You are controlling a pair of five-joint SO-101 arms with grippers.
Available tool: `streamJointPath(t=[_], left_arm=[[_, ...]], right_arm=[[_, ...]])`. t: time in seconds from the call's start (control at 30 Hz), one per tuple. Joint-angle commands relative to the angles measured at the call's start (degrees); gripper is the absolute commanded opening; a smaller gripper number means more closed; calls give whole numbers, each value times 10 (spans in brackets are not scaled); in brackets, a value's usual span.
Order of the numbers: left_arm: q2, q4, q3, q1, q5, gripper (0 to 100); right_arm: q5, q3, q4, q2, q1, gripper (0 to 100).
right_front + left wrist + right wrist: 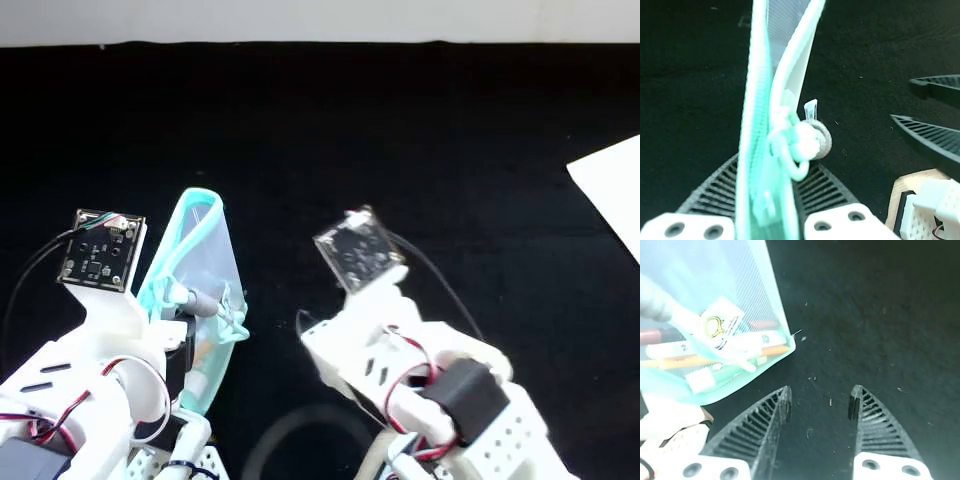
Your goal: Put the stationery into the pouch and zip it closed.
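Left gripper point(772, 167) clamps pouch point(205, 255); right gripper point(821, 392) gapes empty at its 3 o'clock. Stationery point(725, 347) inside, zipping next: right should pinch the pull point(801, 145)

**Desk:** Pouch entry?

**Operator:** I log the pouch point(205, 260) as a translucent white fine-mesh panel with mint-green trim. The zipper point(754, 125) is mint green.

**Desk:** Contents?

**Operator:** Through the mesh I read a pencil point(705, 359), orange; a pen point(655, 335), dark red; outside hangs a tag, white with a yellow ring mark.

**Desk:** Rig and surface?

**Operator:** Right gripper point(820, 402): black, slatted. Left gripper's fingers point(835, 192): same black slats. Arm shells point(370, 340) white, wires point(398, 368) red. Table point(420, 130) black. Sheet point(615, 185) white.
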Motion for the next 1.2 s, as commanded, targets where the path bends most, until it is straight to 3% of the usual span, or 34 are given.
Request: streamJointPath(t=[0.0,0.3,0.4,0.57,0.8,1.17], left_arm=[[7,-17,-7,-13,-6,7],[7,-17,-5,-73,-6,7],[7,-17,-2,-74,-6,7],[7,-17,-2,-74,-6,7],[8,-17,-1,-69,-4,7],[92,-22,-7,10,-5,7]], right_arm=[[-11,20,-58,-12,-24,195],[-13,223,-232,-12,-51,195],[-16,247,-276,-12,-93,195],[-105,253,-349,-7,-136,195],[-106,253,-356,-7,-121,195],[-107,249,-357,-7,-124,195]])
